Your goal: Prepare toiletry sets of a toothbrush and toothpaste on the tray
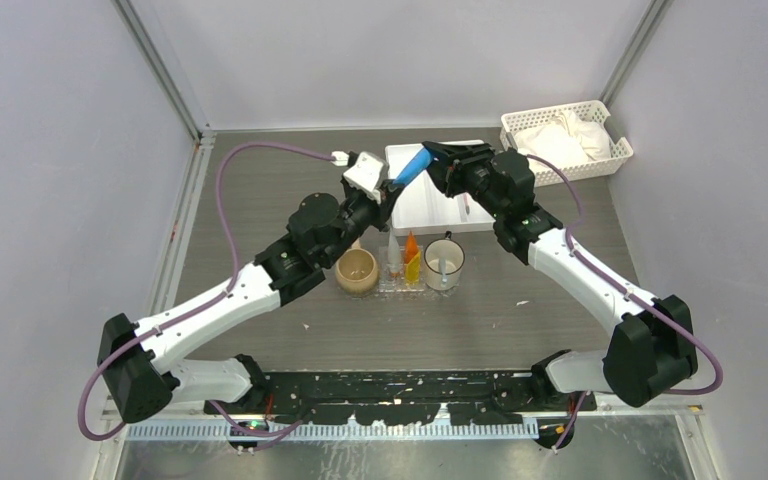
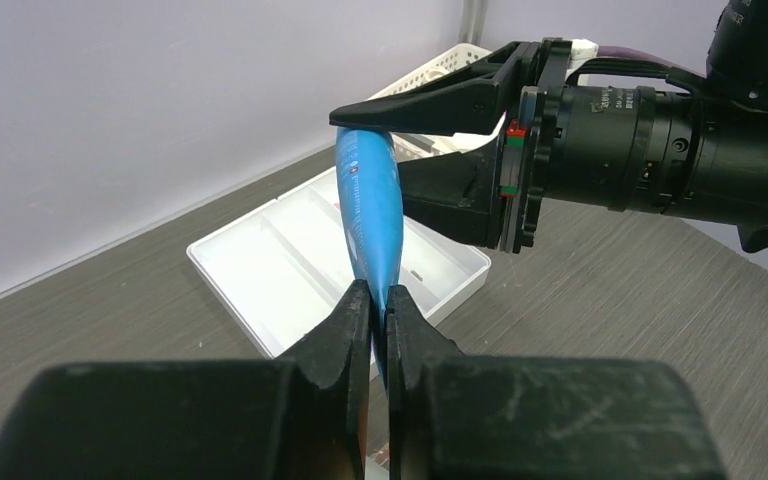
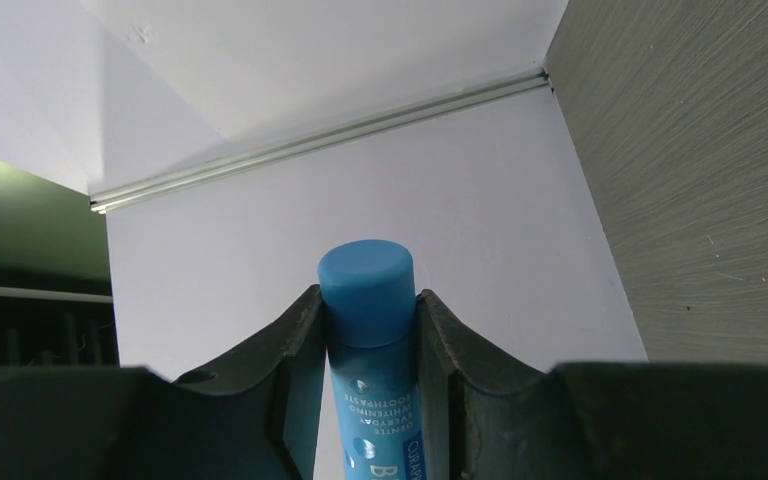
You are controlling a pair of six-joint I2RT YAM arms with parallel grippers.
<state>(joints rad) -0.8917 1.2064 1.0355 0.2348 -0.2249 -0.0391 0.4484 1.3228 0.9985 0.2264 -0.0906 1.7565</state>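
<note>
Grey table, two arms meeting over its far middle, right above the big white compartmented tray, with a white basket off in the far right corner. Closer in, the clear tray sits between a wooden cup and a white mug, orange tube on it. The blue toothpaste tube is up in the air between both claws: right gripper clamped round the cap end, left gripper pinched tight on the flat tail.
</note>
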